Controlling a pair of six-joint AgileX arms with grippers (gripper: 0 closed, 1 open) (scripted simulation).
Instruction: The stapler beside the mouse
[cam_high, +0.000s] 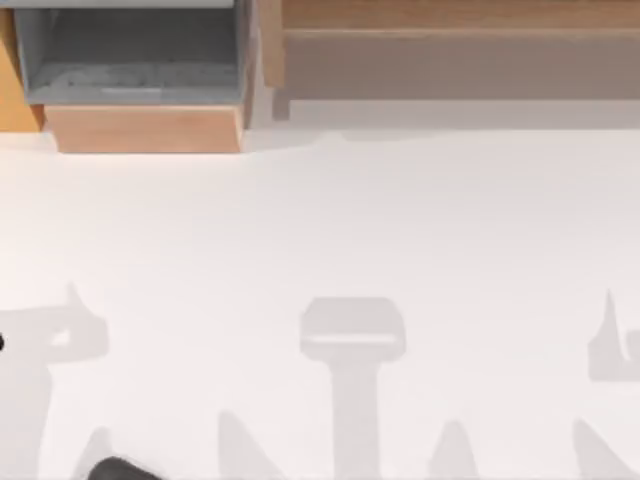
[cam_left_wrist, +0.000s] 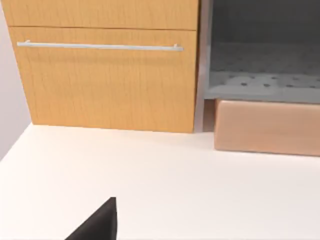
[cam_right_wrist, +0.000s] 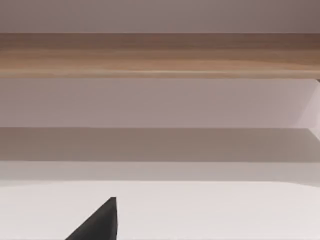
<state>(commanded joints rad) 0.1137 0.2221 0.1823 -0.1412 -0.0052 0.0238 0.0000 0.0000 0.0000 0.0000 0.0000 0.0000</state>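
My left pincer (cam_left_wrist: 97, 222) shows as one dark finger tip over the white worktop (cam_left_wrist: 200, 190) facing the wooden drawer (cam_left_wrist: 105, 80), my right pincer (cam_right_wrist: 97, 222) likewise facing a wooden shelf (cam_right_wrist: 160, 55), their openings indiscernible.

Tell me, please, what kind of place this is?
Probably a kitchen or office corner, in simulation: a white table, a wooden cabinet door with a metal handle, and an open grey compartment beside it.

Left arm (cam_high: 118, 468) at the near left table edge, parked low
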